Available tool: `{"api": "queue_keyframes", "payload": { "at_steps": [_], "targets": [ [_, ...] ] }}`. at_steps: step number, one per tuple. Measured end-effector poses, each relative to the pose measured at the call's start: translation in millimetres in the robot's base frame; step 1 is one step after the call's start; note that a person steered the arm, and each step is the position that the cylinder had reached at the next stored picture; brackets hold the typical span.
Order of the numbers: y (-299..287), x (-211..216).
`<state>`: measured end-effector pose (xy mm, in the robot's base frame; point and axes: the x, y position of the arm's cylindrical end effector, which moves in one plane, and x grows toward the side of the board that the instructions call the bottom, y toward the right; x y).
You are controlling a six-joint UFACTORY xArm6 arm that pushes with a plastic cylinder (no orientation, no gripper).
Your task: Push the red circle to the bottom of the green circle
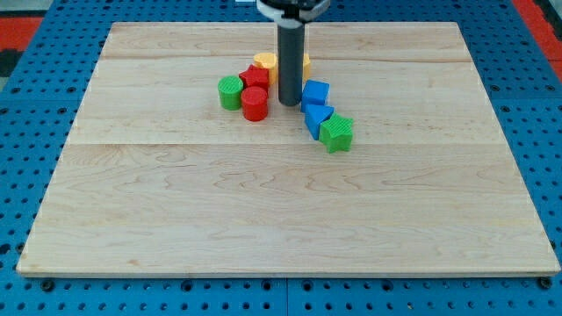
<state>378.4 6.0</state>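
The red circle [255, 104] stands on the wooden board, touching the lower right side of the green circle [230, 91]. My tip [289, 104] rests on the board just to the right of the red circle, with a small gap between them. The rod rises straight up to the arm's white and dark mount at the view's top.
A red block [255, 77] sits above the red circle, with a yellow block [265, 62] behind it. A second yellow block [305, 63] is partly hidden by the rod. Two blue blocks [315, 92] [317, 118] and a green star [336, 132] lie right of the tip.
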Motion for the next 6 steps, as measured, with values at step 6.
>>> {"api": "queue_keyframes", "payload": {
  "at_steps": [6],
  "targets": [
    [-148.9,-12.8]
  ]
}}
